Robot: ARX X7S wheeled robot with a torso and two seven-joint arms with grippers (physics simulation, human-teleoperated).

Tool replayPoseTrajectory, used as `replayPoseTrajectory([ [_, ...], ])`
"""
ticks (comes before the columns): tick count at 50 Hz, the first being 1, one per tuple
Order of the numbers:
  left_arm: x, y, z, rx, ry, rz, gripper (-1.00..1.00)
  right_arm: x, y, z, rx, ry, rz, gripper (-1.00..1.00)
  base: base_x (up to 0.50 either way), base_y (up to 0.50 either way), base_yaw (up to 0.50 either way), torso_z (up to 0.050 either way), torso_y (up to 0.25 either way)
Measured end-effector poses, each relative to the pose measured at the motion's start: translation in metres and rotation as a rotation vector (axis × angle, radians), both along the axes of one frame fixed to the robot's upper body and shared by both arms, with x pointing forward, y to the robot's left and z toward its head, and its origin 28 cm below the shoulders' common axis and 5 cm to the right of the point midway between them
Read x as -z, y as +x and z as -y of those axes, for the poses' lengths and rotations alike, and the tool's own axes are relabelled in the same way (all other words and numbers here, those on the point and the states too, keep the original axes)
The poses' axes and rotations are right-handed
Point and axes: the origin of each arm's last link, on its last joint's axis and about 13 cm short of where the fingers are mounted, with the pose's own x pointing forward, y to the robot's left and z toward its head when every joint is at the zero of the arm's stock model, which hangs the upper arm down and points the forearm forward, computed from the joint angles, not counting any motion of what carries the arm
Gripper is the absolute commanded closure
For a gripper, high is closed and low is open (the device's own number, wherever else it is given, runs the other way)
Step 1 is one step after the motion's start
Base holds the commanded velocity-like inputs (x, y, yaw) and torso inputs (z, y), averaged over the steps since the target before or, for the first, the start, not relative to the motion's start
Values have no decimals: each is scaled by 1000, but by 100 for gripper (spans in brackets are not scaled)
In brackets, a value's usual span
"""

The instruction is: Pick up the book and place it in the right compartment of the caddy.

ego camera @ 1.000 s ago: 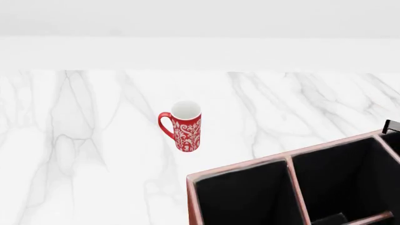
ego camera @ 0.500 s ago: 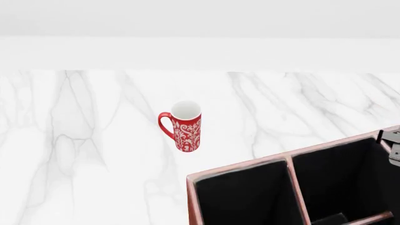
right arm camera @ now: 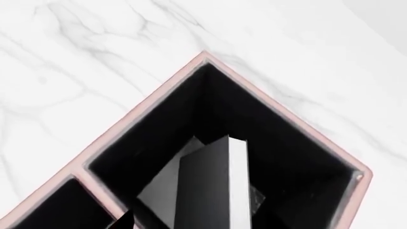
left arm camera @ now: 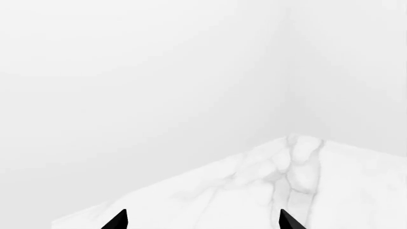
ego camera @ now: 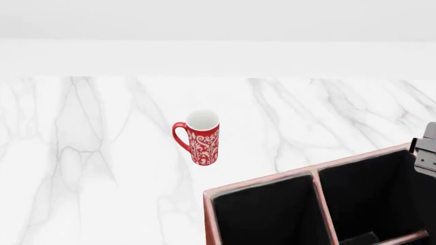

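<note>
The book [right arm camera: 203,191], black with a white page edge, stands tilted inside a corner compartment of the caddy [right arm camera: 145,106], seen in the right wrist view. My right gripper [right arm camera: 203,222] hangs over that compartment with the book between its jaws. One fingertip [right arm camera: 124,221] shows clear of the cover, so the jaws look open; the other is lost against the black lining. In the head view the caddy [ego camera: 259,181] fills the bottom right, and a dark part of my right arm [ego camera: 426,152] sits at its far right rim. My left gripper [left arm camera: 202,221] is open over bare marble.
A red-and-white patterned mug [ego camera: 199,137] stands upright on the marble table [ego camera: 102,153], left of and beyond the caddy. A pale divider [ego camera: 324,205] splits the caddy's back compartments. A white wall rises behind the table.
At the head view's right edge, the dark part of my right arm shows larger and higher than before. The mug and caddy have not moved.
</note>
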Motion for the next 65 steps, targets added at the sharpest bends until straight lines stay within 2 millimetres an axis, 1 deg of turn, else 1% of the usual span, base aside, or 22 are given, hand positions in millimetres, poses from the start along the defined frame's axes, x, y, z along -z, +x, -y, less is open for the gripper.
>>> replayPoseTrajectory([
  [7,-3,2,0,7,3,2,-100,-3,1,-1,-9,-9,39,-100,0,0,0,0,0],
  [12,-9,7,2,31,7,5,-100,-7,1,-5,-35,-36,122,-100,0,0,0,0,0],
  [15,-15,15,3,68,7,6,-100,-11,2,-9,-69,-66,199,-100,0,0,0,0,0],
  [18,-23,31,7,132,-2,15,-100,-13,5,-15,-100,-99,280,-100,0,0,0,0,0],
  [25,-44,80,24,333,-33,50,-100,-13,13,-33,-160,-169,442,-100,0,0,0,0,0],
  [33,-69,137,52,585,-36,71,-100,-4,22,-60,-246,-243,583,-100,0,0,0,0,0],
  [42,-96,186,84,802,18,80,-100,4,28,-88,-318,-283,701,-100,0,0,0,0,0],
  [47,-108,206,99,884,48,83,-100,8,31,-100,-349,-288,742,-100,0,0,0,0,0],
  [52,-118,221,111,943,78,86,-100,12,33,-111,-374,-288,770,-100,0,0,0,0,0],
  [58,-129,234,122,994,109,93,-100,15,34,-121,-404,-287,789,-100,0,0,0,0,0],
  [65,-140,244,133,1035,141,100,-100,17,34,-130,-433,-286,797,-100,0,0,0,0,0],
])
